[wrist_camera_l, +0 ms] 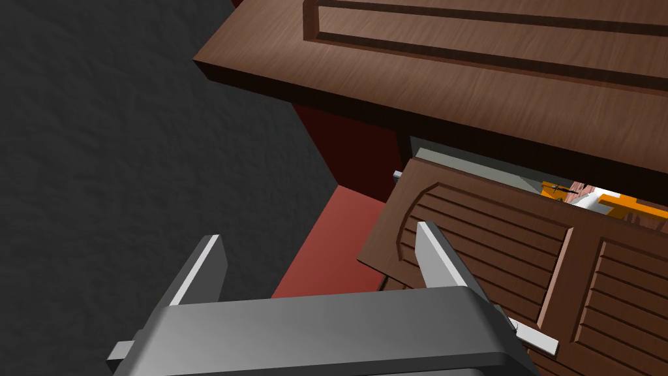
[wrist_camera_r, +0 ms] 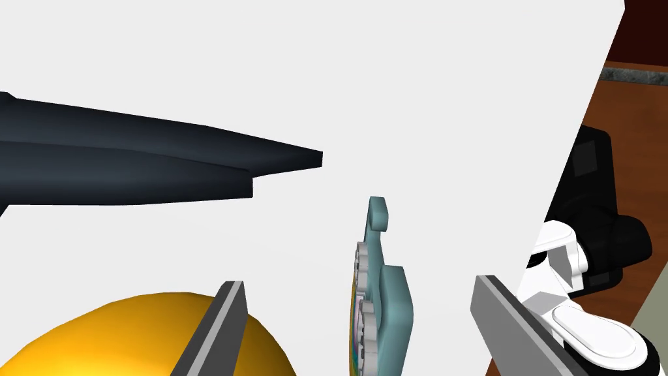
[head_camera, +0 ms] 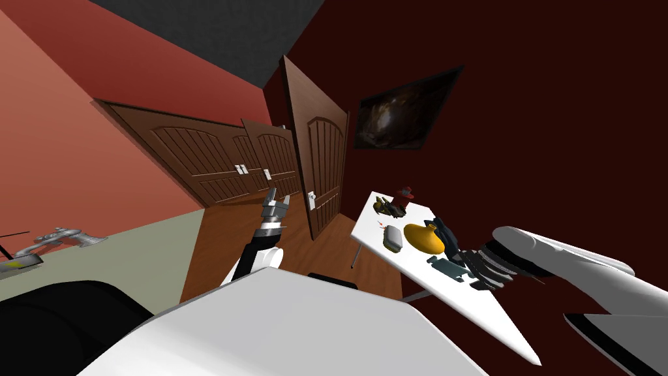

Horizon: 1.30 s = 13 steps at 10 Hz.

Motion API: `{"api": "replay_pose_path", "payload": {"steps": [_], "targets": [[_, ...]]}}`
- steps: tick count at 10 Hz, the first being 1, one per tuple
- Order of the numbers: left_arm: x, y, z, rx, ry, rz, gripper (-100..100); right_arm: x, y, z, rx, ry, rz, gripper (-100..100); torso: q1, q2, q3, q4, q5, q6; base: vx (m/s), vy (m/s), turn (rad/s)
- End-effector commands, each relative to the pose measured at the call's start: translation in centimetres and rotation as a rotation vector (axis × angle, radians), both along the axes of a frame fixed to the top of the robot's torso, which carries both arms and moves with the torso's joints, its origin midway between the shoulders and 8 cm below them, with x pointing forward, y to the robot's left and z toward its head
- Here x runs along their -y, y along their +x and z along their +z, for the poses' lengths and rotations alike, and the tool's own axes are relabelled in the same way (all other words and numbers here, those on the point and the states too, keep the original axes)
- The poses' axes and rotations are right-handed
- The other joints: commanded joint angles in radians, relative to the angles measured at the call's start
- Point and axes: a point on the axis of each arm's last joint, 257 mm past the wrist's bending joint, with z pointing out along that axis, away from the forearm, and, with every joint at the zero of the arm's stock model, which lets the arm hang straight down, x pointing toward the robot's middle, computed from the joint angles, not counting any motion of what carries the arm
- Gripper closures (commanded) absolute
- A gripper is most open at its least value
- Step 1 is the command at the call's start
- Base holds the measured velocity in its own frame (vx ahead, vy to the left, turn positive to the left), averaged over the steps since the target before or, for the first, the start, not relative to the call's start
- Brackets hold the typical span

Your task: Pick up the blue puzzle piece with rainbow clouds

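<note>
Puzzle piece (wrist_camera_r: 390, 294) (teal-blue, with a many-coloured face) sits on the white table (wrist_camera_r: 424, 98) at the right of the scene, directly ahead of our right gripper (wrist_camera_r: 357, 282) and inside the gap between its two fingers. From the right wrist we see it edge-on, as a thin slab. Its long axis runs straight away from the gripper's body, in line with the fingers, with a knob at the far end. The coloured face is turned toward the finger that stands just beside the yellow vase (wrist_camera_r: 130, 333). We cannot tell for certain whether the piece stands on its edge or leans. The right fingers are spread wide and touch neither side of it, and the piece lies a little nearer the finger on the side away from the vase. A dark pointed object (wrist_camera_r: 163, 163) lies farther off on the table, beyond the vase-side finger and apart from the piece. Our left gripper (head_camera: 279, 196) is raised at the left of the scene, well apart from the table, its fingers parted and empty — so the right arm is plainly the nearer one. We judge that the line-up already suits a pinch across the two broad faces. The move that matters is a short advance along the piece's long axis so the blades overlap more of it before closing — with care that the vase-side finger does not nudge the vase.
</note>
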Motion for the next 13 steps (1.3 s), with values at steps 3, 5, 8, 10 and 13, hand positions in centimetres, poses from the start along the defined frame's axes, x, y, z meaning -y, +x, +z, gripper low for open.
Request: {"api": "replay_pose_path", "payload": {"steps": [3,5,8,10,13], "targets": [[0.0,0.0,0.0,0.000,0.000,0.000,0,1.1,-1.1,0.1,0.016,-0.005,-0.016,-100,0.000,0.000,0.000,0.000,0.000,0.000,-0.004,0.004,0.065],[0.0,0.0,0.0,0.000,0.000,0.000,0,0.5,-1.7,-0.7,-0.006,0.013,-0.014,-100,0.000,0.000,0.000,0.000,0.000,0.000,-0.008,0.000,0.038],[0.0,0.0,0.0,0.000,0.000,0.000,0,1.8,-2.6,-0.3,0.015,0.001,-0.035,-100,0.000,0.000,0.000,0.000,0.000,0.000,-0.003,0.003,0.066],[0.0,0.0,0.0,0.000,0.000,0.000,0,0.9,-3.0,-1.1,0.004,0.032,-0.040,-100,0.000,0.000,0.000,0.000,0.000,0.000,-0.008,0.001,0.042],[0.0,0.0,0.0,0.000,0.000,0.000,0,2.2,-4.5,-1.0,0.011,0.019,-0.065,-100,0.001,0.000,0.000,0.000,0.000,-0.001,-0.007,0.004,0.097]]}}
